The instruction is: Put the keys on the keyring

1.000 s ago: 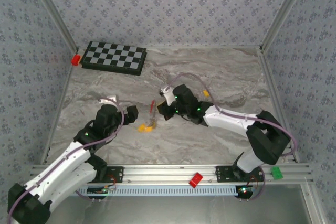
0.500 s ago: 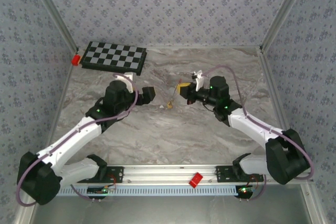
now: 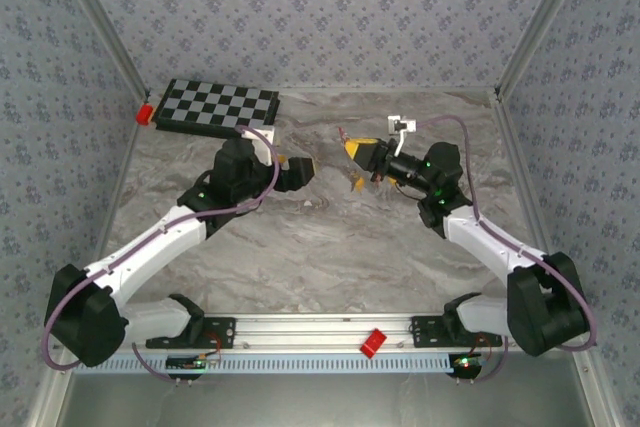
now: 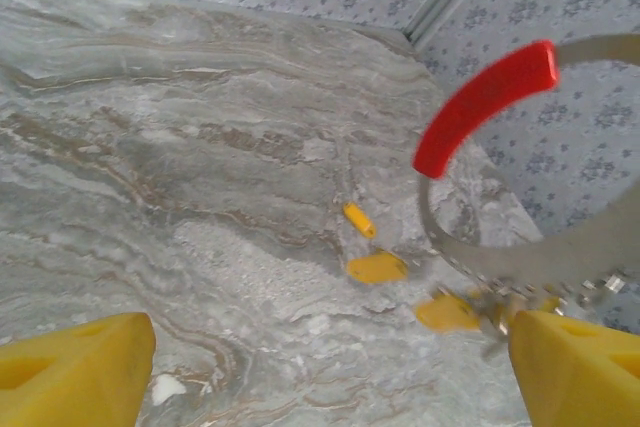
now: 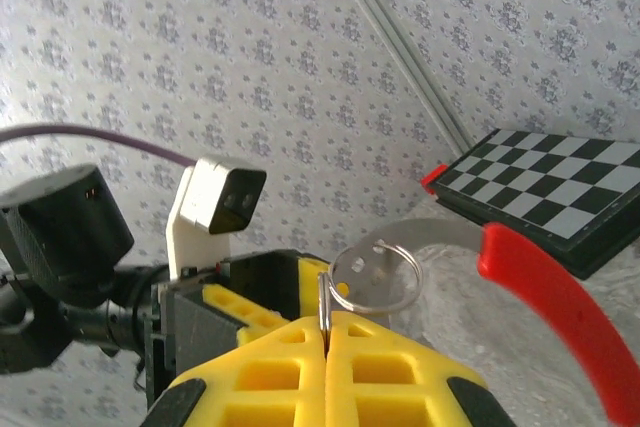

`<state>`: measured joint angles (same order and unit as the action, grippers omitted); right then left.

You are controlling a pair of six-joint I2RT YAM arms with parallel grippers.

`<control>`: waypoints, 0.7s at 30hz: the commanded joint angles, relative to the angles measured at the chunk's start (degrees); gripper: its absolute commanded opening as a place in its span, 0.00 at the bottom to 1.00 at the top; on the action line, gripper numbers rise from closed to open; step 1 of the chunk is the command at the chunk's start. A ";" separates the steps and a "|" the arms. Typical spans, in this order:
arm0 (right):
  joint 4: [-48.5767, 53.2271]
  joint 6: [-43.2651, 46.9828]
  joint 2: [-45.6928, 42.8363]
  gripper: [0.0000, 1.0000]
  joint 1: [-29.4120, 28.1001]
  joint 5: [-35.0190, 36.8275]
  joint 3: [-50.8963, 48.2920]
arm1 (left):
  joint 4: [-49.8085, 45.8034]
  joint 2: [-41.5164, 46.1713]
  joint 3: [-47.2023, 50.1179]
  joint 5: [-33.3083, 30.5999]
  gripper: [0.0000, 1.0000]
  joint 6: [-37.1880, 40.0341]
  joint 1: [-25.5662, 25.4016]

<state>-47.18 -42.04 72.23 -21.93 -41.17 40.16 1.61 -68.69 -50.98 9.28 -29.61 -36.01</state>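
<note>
Keyring [image 5: 545,292] is clamped by its small wire loop [image 5: 375,277] in the tightly closed right hand [image 5: 326,319]. It is raised off the table [image 3: 330,257] toward 1 o'clock, presumably to present it for threading. Left hand [image 4: 325,347], at its 8 o'clock, is spread wide and empty. Keys [image 4: 377,267] are seen beneath the ring. No legible writing is found.

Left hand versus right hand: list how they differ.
The left hand is open, its yellow fingers spread wide and gripping nothing; the right hand is shut, pads pressed together on the keyring. The left hand angles down at the table; the right hand aims higher, at the wall. Both have yellow fingers.
</note>
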 commanded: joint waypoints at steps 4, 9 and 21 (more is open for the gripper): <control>-10.32 -12.15 1.35 0.00 1.00 3.23 1.09 | 2.63 1.44 -2.02 1.71 0.86 -0.84 -0.94; -10.73 -13.54 1.57 0.00 1.13 5.68 0.34 | 4.14 1.61 -1.88 3.19 0.70 -2.12 -1.12; -12.77 -13.07 2.21 0.00 1.34 6.36 -1.45 | 13.16 0.08 -2.56 7.72 0.50 -5.55 -1.39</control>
<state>-56.03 -54.87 73.95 -20.86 -34.94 38.79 8.54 -68.58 -50.98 13.98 -33.87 -36.93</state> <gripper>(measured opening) 0.040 0.509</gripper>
